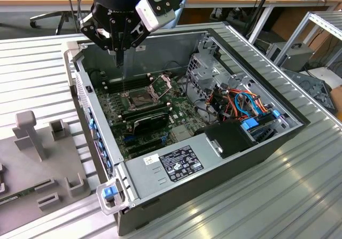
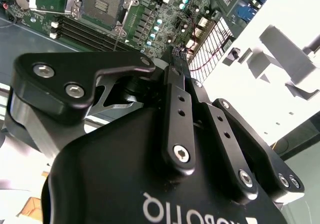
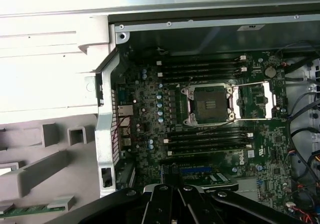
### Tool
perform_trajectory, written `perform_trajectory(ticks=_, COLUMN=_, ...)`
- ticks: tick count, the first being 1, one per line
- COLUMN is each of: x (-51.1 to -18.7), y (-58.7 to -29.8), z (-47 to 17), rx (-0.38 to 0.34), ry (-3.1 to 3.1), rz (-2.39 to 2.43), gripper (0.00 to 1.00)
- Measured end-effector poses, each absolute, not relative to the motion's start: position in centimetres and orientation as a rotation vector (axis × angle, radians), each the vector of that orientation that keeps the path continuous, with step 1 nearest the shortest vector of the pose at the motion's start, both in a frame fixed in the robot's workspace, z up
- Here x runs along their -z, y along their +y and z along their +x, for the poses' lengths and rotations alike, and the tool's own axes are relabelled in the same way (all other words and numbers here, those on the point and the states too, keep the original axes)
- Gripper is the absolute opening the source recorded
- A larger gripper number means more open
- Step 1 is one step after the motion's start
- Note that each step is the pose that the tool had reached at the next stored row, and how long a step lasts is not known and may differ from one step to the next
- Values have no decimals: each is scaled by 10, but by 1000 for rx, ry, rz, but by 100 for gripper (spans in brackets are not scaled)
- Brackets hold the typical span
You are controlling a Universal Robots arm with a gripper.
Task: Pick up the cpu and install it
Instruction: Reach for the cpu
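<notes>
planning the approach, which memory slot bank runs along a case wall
The bank between the socket and the case wall; the other bank borders the expansion slots.

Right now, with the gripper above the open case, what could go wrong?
The gripper hangs above the board near the open socket; coming down off-centre could damage its exposed surface. The opened metal frame and the memory slots lie close beside it, so a wide approach may hit them.
</notes>
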State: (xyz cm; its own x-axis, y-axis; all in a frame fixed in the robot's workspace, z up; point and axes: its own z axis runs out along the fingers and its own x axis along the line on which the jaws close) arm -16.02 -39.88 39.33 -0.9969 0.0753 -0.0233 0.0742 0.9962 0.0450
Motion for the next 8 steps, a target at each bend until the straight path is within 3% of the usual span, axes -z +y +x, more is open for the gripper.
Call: perform_trajectory(ticks=8, x=-393, y=-399, z=-163, rx=-69, ry=3114, rz=117, gripper=11)
